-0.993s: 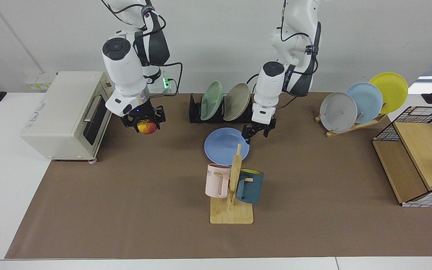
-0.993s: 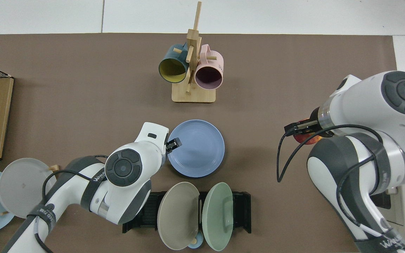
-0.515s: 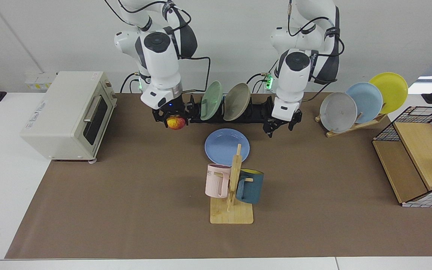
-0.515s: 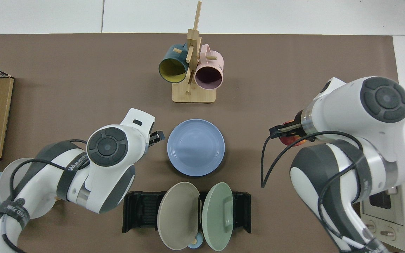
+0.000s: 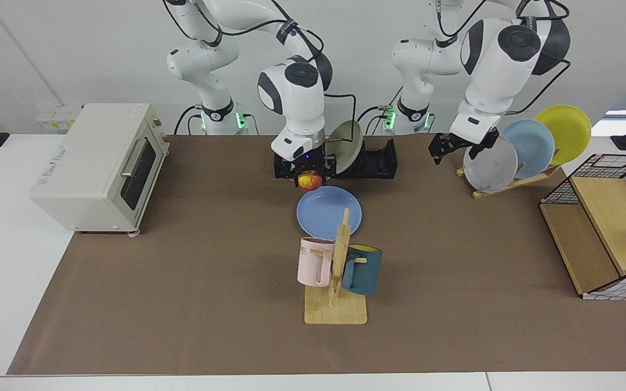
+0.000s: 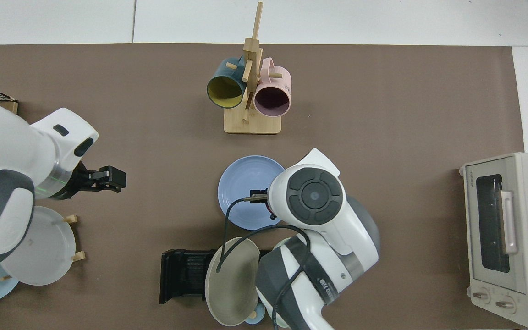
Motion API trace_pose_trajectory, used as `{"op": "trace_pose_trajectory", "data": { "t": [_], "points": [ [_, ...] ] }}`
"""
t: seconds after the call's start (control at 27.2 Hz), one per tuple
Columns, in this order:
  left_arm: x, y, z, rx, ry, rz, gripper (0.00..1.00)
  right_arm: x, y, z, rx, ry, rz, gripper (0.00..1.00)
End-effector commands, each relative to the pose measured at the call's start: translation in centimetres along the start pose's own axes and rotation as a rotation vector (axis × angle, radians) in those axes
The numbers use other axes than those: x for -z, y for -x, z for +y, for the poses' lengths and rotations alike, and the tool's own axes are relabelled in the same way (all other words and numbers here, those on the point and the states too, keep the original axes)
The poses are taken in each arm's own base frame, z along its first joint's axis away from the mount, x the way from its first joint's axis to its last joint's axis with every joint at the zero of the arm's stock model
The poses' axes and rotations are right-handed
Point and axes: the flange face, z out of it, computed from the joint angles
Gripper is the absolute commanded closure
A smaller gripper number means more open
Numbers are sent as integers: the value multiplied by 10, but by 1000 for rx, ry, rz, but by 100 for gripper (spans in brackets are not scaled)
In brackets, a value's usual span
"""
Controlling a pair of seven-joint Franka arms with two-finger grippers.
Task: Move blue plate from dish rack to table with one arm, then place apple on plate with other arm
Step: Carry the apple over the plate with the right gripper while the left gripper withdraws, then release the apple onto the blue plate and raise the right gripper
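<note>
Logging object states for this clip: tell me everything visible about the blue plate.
The blue plate is round, periwinkle, matte, with a shallow raised rim and faint rings inside. It lies flat and empty on the brown mat of the table, between the dish rack and the wooden mug tree, which hides part of its near edge. The right pincer holds the apple over its far rim, not touching.

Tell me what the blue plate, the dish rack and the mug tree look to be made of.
Blue plate: probably plastic or melamine, judging by its matte, even colour with no bright glare; glazed ceramic can't be excluded.
Dish rack: black, dull, moulded-looking slots, likely plastic.
Mug tree: pale wood, perhaps bamboo, with visible grain and unpainted pegs.
</note>
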Motion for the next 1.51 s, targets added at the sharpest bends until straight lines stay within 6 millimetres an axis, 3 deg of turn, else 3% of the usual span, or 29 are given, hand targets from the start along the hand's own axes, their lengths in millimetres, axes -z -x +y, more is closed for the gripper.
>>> {"op": "trace_pose_trajectory", "data": {
  "t": [0.0,0.11,0.26,0.33,0.37,0.4,0.44,0.48,0.66,0.85,0.92,1.1,1.29,1.47],
  "points": [
    [23,2,-44,-25,23,-6,0,-39,1,-34,-7,-3,16,100],
    [33,6,-68,-52,33,-1,0,-66,-3,-35,-27,-14,37,100],
    [38,8,-70,-60,34,8,0,-95,-3,-38,-31,-13,34,100],
    [37,8,-69,-63,34,9,0,-106,-2,-39,-37,-12,33,92],
    [37,8,-70,-61,35,9,0,-111,-2,-38,-40,-12,33,83],
    [36,8,-70,-62,34,7,0,-113,-4,-36,-48,-15,32,53],
    [36,8,-70,-63,34,7,0,-112,-7,-34,-49,-14,31,6],
    [36,9,-69,-63,34,7,0,-109,-8,-35,-39,-10,34,1],
    [35,9,-67,-68,32,4,0,-84,-10,-44,-37,-1,12,0],
    [34,9,-67,-69,32,3,0,-25,-26,-32,-38,25,-5,0],
    [34,9,-66,-69,33,3,0,-1,-37,-12,-4,15,8,0],
    [34,9,-65,-72,33,3,0,51,-70,62,97,9,51,0],
    [36,8,-64,-66,45,14,0,84,-89,134,104,36,50,0],
    [38,6,-64,-39,109,23,0,125,-94,213,117,45,64,0]
  ]
}}
